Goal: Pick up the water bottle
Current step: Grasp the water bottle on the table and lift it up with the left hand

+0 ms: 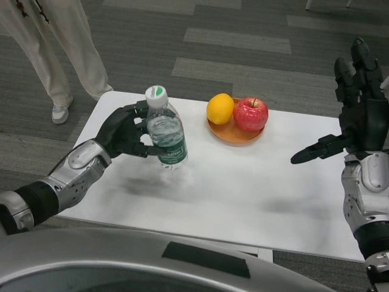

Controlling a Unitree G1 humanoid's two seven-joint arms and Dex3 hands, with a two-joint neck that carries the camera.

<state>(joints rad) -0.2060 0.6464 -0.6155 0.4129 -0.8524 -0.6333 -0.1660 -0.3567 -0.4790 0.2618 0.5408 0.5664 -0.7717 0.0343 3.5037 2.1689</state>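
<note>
A clear water bottle (pixel 166 129) with a white-and-green cap and a green label stands upright toward the left of the white table (pixel 243 194). My left hand (pixel 126 131) wraps its fingers around the bottle's middle from the left. Whether the bottle's base touches the table I cannot tell. My right hand (pixel 355 103) is raised over the table's right edge, fingers spread and holding nothing.
An orange plate (pixel 232 133) at the back middle carries an orange (pixel 220 108) and a red apple (pixel 251 114), just right of the bottle. A person's legs (pixel 58 55) in light trousers stand beyond the table's far left corner.
</note>
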